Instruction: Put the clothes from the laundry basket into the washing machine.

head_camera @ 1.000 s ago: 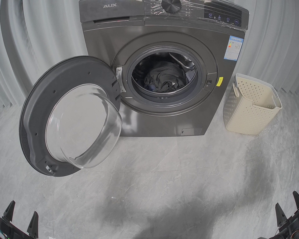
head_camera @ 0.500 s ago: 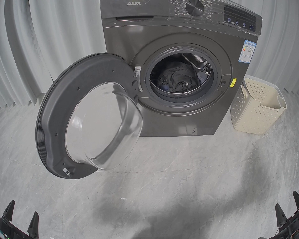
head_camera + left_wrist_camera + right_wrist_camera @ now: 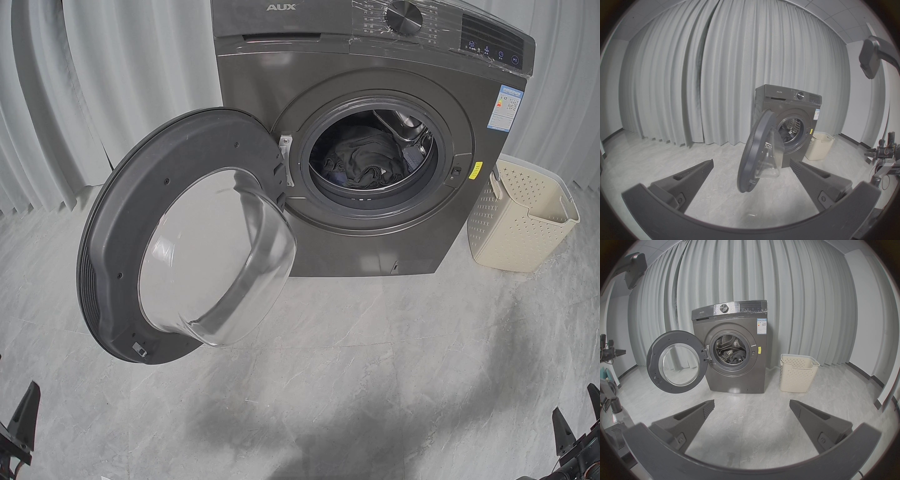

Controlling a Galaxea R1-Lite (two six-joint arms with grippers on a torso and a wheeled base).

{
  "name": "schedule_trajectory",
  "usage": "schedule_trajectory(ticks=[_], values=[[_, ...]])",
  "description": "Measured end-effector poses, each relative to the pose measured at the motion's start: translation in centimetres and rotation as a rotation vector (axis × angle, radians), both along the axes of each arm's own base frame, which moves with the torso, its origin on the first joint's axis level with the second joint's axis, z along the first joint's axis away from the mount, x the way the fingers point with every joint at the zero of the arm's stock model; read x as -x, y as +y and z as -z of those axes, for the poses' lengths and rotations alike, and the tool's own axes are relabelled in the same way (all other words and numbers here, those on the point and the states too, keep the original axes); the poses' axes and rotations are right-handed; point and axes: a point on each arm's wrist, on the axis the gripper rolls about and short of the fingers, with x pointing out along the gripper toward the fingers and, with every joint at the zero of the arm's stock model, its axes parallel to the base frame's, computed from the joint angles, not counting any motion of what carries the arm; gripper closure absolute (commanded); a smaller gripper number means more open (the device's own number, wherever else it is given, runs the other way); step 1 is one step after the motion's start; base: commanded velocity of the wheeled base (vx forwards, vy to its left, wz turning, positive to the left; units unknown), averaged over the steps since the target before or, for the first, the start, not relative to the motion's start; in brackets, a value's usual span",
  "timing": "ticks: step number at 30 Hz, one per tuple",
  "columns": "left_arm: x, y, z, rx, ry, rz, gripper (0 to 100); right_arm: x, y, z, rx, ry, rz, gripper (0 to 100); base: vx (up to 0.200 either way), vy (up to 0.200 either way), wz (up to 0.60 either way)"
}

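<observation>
The grey washing machine (image 3: 375, 56) stands ahead with its round door (image 3: 187, 244) swung wide open to the left. Dark clothes (image 3: 365, 159) lie in the drum, and they also show in the right wrist view as dark clothes (image 3: 732, 355). A cream perforated laundry basket (image 3: 522, 219) sits on the floor at the machine's right side; what I see of its inside holds no clothes. My left gripper (image 3: 751, 162) is open and holds nothing, low at the near left, one finger (image 3: 26, 409) showing. My right gripper (image 3: 576, 415) is open and holds nothing at the near right.
Pale curtains (image 3: 125, 75) hang behind the machine. Grey tiled floor (image 3: 350, 375) stretches between me and the machine. The open door juts out over the floor on the left. Equipment on stands (image 3: 607, 390) stands off to one side.
The head camera has swung, so machine and basket sit further right in the picture. My left gripper has shifted left, leaving one finger in the head view. The right gripper keeps its place.
</observation>
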Motion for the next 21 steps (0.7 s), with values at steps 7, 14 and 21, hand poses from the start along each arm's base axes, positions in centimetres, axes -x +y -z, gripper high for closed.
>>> schedule_trajectory(ticks=[7, 14, 21], values=[[-5.0, -0.3, -3.0, -0.004, 0.079, 0.098, 0, 0.0, 0.0, 0.0, 0.000, 0.000, 0.000, 0, 0.000, 0.000, 0.00], [-12.1, -1.0, -4.5, -0.007, 0.109, 0.228, 0, 0.0, 0.0, 0.0, -0.001, 0.000, 0.001, 0, 0.000, 0.000, 0.00], [-16.8, -3.0, -2.7, 0.026, 0.223, 0.428, 0, 0.0, 0.0, 0.0, -0.003, 0.001, 0.001, 0, 0.000, 0.000, 0.00]])
